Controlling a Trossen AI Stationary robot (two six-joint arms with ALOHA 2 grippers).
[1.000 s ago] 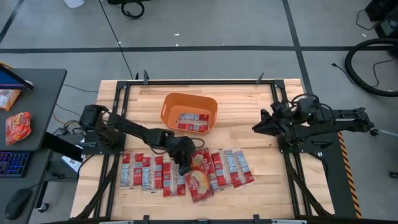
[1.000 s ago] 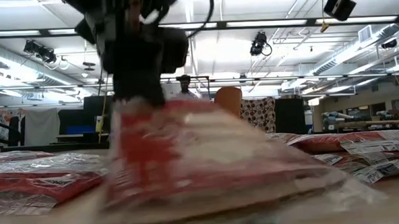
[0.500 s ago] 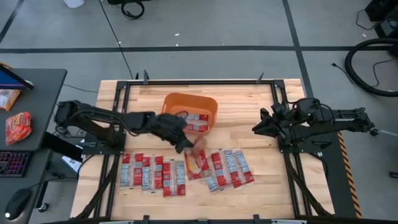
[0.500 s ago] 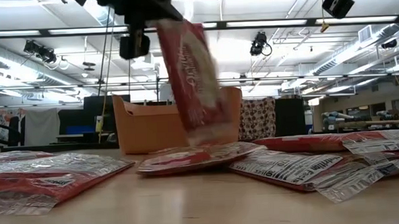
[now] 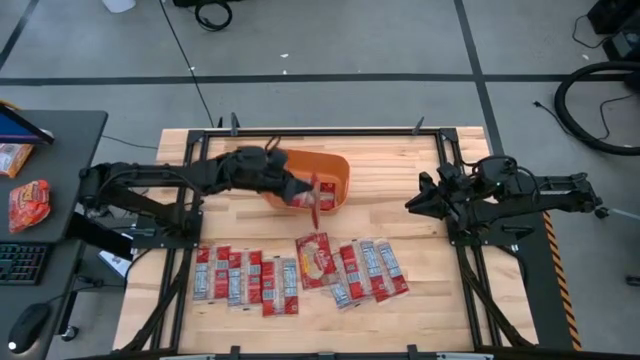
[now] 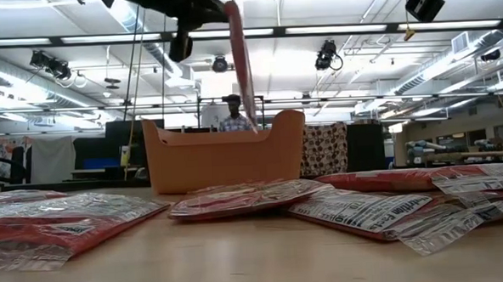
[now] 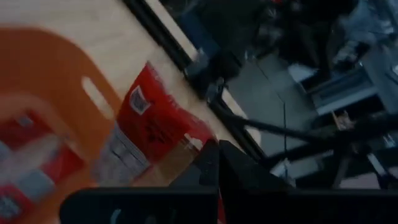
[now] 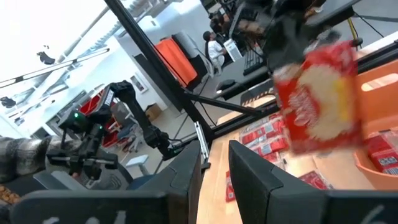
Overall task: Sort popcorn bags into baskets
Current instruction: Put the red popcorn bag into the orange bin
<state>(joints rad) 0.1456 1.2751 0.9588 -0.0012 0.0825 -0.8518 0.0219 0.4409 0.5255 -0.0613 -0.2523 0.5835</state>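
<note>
Clearly we have a light, limp packet: the popcorn bag (image 5: 314, 192) hangs edge-on from our left gripper (image 5: 297, 187), jaws pinched on its top edge, over the orange tub (image 5: 338, 170) at upper centre of the high view. Crinkly film likely slips, so an edge pinch suits it. More bags (image 5: 245, 278) lie in a row lower centre. Our right gripper (image 5: 412, 205) waits at right, fingers slightly parted.

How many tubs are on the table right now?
1. The orange tub sits at the table's far middle, with the left tool holding a packet over it.
</note>
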